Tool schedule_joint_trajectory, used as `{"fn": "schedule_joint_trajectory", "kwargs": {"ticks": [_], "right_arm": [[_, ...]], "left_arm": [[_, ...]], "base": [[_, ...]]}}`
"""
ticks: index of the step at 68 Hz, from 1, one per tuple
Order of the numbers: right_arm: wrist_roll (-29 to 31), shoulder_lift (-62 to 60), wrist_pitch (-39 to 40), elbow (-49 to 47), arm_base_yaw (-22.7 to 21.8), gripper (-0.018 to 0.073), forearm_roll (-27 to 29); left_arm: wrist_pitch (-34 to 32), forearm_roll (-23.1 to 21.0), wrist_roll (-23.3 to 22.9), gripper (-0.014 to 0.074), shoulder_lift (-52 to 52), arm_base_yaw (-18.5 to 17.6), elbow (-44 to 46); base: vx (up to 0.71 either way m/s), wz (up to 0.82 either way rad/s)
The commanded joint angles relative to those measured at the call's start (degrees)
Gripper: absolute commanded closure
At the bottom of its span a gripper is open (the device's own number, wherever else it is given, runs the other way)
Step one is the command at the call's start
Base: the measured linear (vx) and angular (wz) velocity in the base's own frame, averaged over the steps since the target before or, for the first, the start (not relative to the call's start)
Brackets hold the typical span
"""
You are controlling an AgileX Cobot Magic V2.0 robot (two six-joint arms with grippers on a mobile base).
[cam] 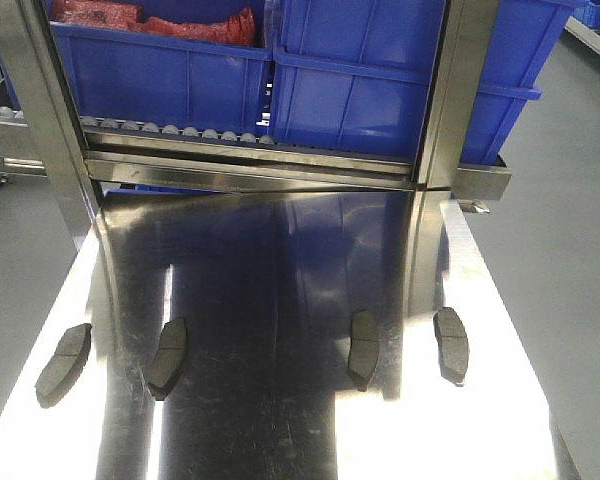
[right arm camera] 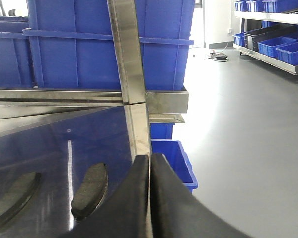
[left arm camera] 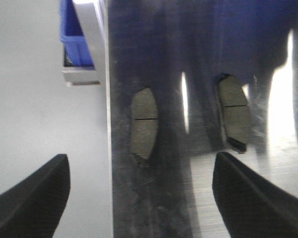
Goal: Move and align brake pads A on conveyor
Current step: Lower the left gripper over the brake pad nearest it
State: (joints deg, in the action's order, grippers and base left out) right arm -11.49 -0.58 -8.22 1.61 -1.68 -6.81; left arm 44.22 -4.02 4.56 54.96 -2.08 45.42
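Fingers of my left gripper stand wide apart around nothing, while those of my right gripper are pressed flat together, empty.

All four brake pads A lie flat in a row across the lower part of the front view, on the shiny steel tabletop: the leftmost pad and second pad are near each other, and well apart from them are the third pad and rightmost pad. My left wrist view shows two pads mid-frame, above my spread fingertips, one near the table's edge. My right wrist view shows two pads at lower left, beside my closed fingers. Blue bins fill the top of the front view.
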Motion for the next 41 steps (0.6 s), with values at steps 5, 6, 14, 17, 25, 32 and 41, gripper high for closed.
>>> {"fn": "schedule_joint_trajectory", "kwargs": {"ticks": [5, 6, 14, 17, 25, 32, 41], "right_arm": [[0.5, -0.7, 4.4, 0.7, -0.3, 0.0571, -0.7], [0.5, -0.7, 4.4, 0.7, -0.3, 0.0571, -0.7], [0.5, -0.7, 4.4, 0.7, -0.3, 0.0571, -0.7], [0.5, -0.7, 4.4, 0.7, -0.3, 0.0571, -0.7], [0.5, -0.7, 4.4, 0.7, -0.3, 0.0571, -0.7], [0.5, -0.7, 4.4, 0.7, -0.3, 0.0571, -0.7], [0.5, -0.7, 4.4, 0.7, -0.3, 0.0571, -0.7]], "left_arm": [[2.8, -4.3, 2.5, 0.0021, 10.4, -0.2, 9.8], [3.1, -4.3, 2.5, 0.0021, 11.3, -0.3, 10.3], [5.8, -3.6, 2.5, 0.0021, 19.0, -1.3, 14.5], [6.5, -3.5, 2.5, 0.0021, 21.5, -1.8, 15.6], [8.0, -3.0, 2.3, 0.0021, 28.1, -3.3, 18.4], [8.5, -1.5, 0.8, 0.0021, 32.6, -3.9, 20.1], [7.9, 2.6, -4.6, 0.0021, 36.6, -4.0, 20.7]], "base": [[0.00, 0.00], [0.00, 0.00], [0.00, 0.00], [0.00, 0.00], [0.00, 0.00], [0.00, 0.00], [0.00, 0.00]]}}
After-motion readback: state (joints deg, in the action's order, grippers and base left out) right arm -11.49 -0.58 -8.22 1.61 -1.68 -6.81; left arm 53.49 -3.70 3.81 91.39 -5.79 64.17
